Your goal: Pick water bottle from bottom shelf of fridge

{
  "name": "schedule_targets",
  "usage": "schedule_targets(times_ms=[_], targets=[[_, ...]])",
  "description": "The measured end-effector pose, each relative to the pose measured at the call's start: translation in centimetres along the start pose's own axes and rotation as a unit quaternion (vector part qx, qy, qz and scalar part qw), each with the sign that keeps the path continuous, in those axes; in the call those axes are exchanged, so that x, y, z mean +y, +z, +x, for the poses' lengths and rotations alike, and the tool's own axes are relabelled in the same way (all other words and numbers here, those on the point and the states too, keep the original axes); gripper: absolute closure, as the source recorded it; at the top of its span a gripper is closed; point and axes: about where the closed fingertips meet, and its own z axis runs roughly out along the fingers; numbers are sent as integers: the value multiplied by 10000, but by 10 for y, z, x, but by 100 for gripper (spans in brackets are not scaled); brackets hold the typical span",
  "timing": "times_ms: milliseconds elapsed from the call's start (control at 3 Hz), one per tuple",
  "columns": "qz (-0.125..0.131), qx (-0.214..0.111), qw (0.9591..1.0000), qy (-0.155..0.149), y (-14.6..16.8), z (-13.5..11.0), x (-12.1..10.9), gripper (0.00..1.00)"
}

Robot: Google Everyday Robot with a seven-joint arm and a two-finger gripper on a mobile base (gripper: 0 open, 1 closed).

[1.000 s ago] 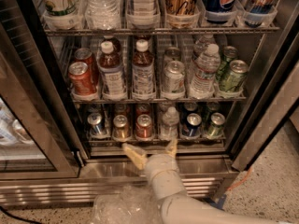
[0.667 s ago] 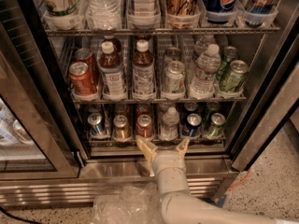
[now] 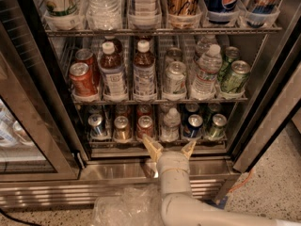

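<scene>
The fridge (image 3: 275, 102) stands open in front of me, with wire racks full of drinks. On the bottom shelf (image 3: 155, 139) a small clear ribbed water bottle (image 3: 170, 125) with a pale cap stands in the fourth lane from the left, between a red can (image 3: 145, 126) and a blue can (image 3: 193, 126). My gripper (image 3: 170, 147) is open, its two tan fingers spread just below and in front of the water bottle, at the shelf's front edge. It touches nothing.
The middle rack holds two brown bottles (image 3: 143, 70), cans and a taller labelled water bottle (image 3: 205, 72). The glass door (image 3: 28, 126) at left is shut. A slatted grille (image 3: 70, 192) runs along the base. Crumpled clear plastic (image 3: 124, 206) lies near my arm.
My gripper has moved right and forward, from under the gold and red cans to directly below the water bottle, staying open.
</scene>
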Motion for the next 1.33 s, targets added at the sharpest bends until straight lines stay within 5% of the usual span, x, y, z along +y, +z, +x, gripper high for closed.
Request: schedule_targets(times_ms=[333,1333], targets=[[325,-195,9990,-241,24,21,-13,9],[799,-705,9925,-599,59,35,-35,21]])
